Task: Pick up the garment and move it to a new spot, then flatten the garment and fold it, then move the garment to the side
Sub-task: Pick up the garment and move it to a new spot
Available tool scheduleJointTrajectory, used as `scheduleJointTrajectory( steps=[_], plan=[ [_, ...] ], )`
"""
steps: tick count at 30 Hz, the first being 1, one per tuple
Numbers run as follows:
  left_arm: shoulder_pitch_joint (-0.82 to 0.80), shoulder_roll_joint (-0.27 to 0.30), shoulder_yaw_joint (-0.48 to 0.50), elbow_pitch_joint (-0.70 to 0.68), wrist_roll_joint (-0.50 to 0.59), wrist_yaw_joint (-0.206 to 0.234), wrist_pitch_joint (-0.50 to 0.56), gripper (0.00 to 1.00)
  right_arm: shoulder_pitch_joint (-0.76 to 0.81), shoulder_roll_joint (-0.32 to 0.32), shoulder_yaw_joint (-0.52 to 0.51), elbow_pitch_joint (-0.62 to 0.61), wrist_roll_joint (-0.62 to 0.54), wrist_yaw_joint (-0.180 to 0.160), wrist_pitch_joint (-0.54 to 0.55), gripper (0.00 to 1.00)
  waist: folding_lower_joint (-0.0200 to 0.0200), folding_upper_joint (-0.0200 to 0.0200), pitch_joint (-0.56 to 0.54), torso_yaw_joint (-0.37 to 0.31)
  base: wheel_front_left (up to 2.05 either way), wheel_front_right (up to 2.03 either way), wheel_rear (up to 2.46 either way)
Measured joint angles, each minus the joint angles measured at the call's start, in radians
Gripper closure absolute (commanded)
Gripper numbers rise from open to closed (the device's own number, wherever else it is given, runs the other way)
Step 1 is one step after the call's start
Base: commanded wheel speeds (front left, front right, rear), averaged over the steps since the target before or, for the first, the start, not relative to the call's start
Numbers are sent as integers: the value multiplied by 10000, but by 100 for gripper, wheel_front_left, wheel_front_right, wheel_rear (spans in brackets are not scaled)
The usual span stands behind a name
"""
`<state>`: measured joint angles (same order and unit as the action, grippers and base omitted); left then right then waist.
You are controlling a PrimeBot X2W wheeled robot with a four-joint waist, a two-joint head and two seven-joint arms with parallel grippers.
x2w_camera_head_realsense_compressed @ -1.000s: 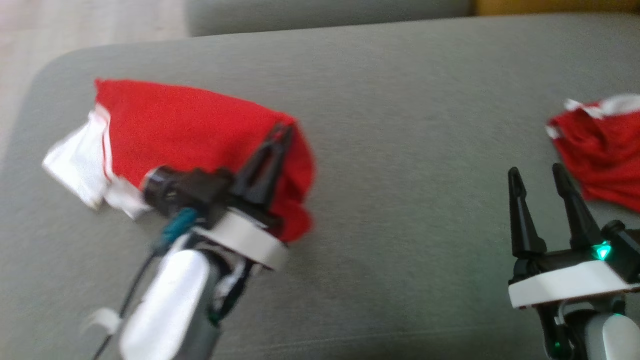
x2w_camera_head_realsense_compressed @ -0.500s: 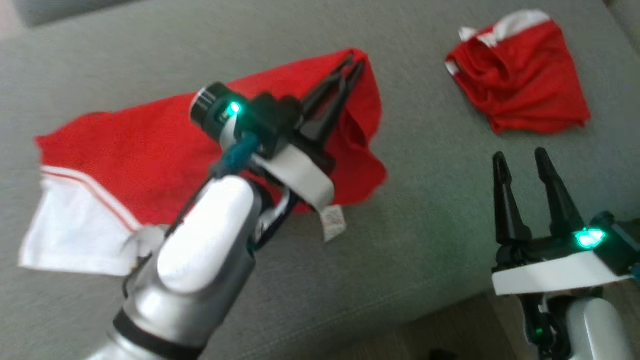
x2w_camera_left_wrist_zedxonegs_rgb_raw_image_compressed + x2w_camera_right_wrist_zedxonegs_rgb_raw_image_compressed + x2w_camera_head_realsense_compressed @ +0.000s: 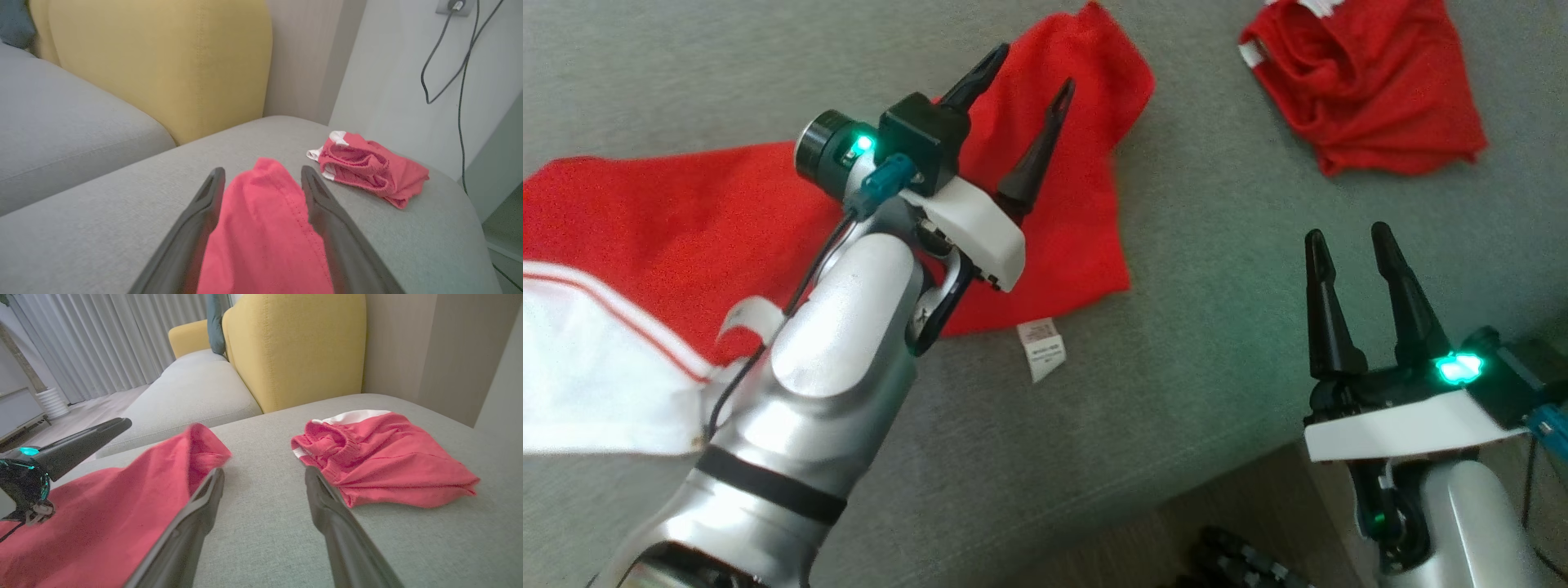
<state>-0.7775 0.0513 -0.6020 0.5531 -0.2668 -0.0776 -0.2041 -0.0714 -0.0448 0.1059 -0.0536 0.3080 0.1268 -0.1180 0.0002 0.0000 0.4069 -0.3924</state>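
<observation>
Garment (image 3: 686,220) lies part-spread on sofa cushion (image 3: 1217,286), far corner humped. Left gripper (image 3: 1031,72) wide, above that corner, holding nothing. Right gripper (image 3: 1347,237) wide, empty, well apart. Step, likely: flattening. Next: pinch corners, pull taut; avoid second red garment (image 3: 1372,98).

red-and-white garment (image 3: 670,220) spread on grey cushion (image 3: 1217,310)

Two red garments: a spread garment (image 3: 1078,204), a crumpled garment (image 3: 1372,98). Two hands: left hand (image 3: 1033,65), right hand (image 3: 1347,232). One grey sofa (image 3: 1217,327). One white care label (image 3: 1041,349).
</observation>
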Motion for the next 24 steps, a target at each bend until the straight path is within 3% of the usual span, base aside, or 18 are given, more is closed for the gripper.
scheduleJointTrajectory(
  steps=[7,16,24],
  plan=[
    [848,142,253,-1352,4,715,-451,0,-7,2,-253,56,-370,0,157,0,-2,0,-560,883,0,0,0],
    [3497,1302,1927,-3524,-180,1749,-456,0,90,-2,-543,-61,-922,0,840,0,-2,0,-1414,2299,0,0,0],
    [5310,1661,3035,-4288,-506,2180,-456,0,617,-10,-663,-100,-1139,0,1250,0,-3,0,-2131,3168,0,0,0]
  ],
)
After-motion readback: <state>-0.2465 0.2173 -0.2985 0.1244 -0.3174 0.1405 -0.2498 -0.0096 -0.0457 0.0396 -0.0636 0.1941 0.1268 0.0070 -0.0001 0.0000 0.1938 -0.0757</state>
